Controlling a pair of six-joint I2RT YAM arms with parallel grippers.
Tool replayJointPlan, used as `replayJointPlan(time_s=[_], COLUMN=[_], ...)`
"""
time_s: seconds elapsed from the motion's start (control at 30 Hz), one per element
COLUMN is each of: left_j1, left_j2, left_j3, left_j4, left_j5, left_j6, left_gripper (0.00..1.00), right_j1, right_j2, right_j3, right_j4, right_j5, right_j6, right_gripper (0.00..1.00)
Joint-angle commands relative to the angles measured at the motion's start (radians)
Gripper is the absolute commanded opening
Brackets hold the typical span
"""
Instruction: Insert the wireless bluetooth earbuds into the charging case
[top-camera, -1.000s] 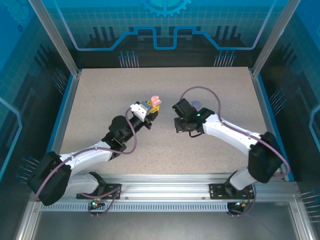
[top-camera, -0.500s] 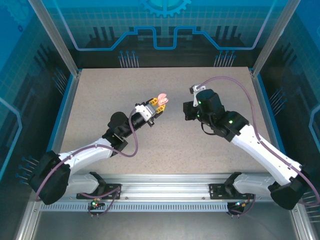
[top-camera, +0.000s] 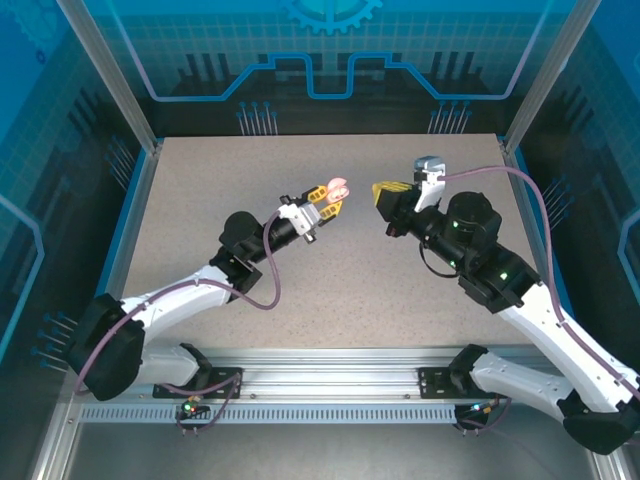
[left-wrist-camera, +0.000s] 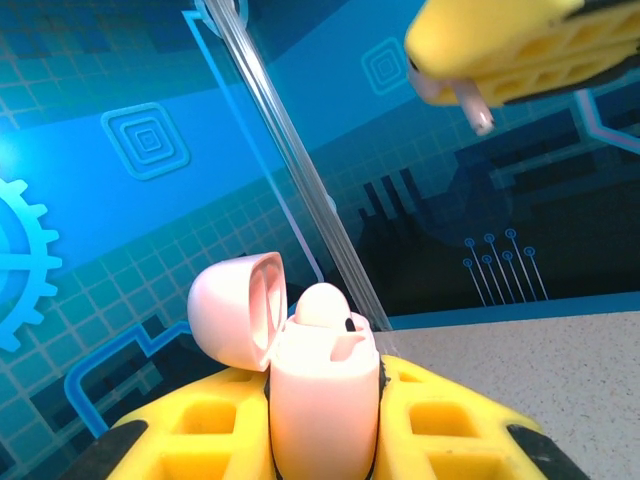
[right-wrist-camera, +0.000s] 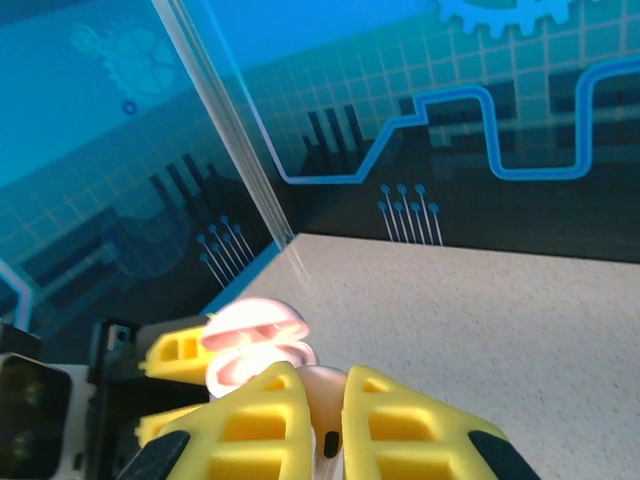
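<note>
My left gripper (top-camera: 329, 203) is shut on a pale pink charging case (left-wrist-camera: 322, 410), held upright above the table with its lid (left-wrist-camera: 235, 310) swung open to the left. One pale pink earbud (left-wrist-camera: 322, 305) sits in the case, its round head poking out. My right gripper (top-camera: 384, 191) faces the case from the right, a short gap away. It is shut on a second pale pink earbud (right-wrist-camera: 323, 392). That bud's stem (left-wrist-camera: 478, 108) sticks out below the yellow fingers (left-wrist-camera: 500, 50) in the left wrist view. From the right wrist, the open case (right-wrist-camera: 255, 340) lies just beyond the held bud.
Both grippers hang above the middle of the speckled beige table (top-camera: 220, 180). Blue and dark printed panels and aluminium posts (top-camera: 105, 70) fence in the back and sides. The arms' mounting rail (top-camera: 330, 385) runs along the near edge.
My right arm has lifted off the table and swung up and back, turning its gripper toward the left one. My left gripper has carried the open case up and to the right.
</note>
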Motion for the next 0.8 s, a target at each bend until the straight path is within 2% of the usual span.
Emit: replayJointPlan(time_s=[0.0, 0.37, 0.77], left_j1=[-0.013, -0.025, -0.030], left_j2=[0.006, 0.015, 0.015], left_j3=[0.044, 0.057, 0.056], left_j4=[0.018, 0.004, -0.007], left_j5=[0.029, 0.022, 0.014], left_j6=[0.021, -0.009, -0.023], left_gripper=[0.00, 0.00, 0.00], right_j1=[0.012, 0.071, 0.091], right_j2=[0.006, 0.069, 0.121], right_j3=[-0.026, -0.071, -0.062], right_j4=[0.127, 0.270, 0.293], right_j5=[-0.047, -0.038, -0.025], right_j6=[-0.024, -0.034, -0.034], right_gripper=[0.09, 0.09, 0.09])
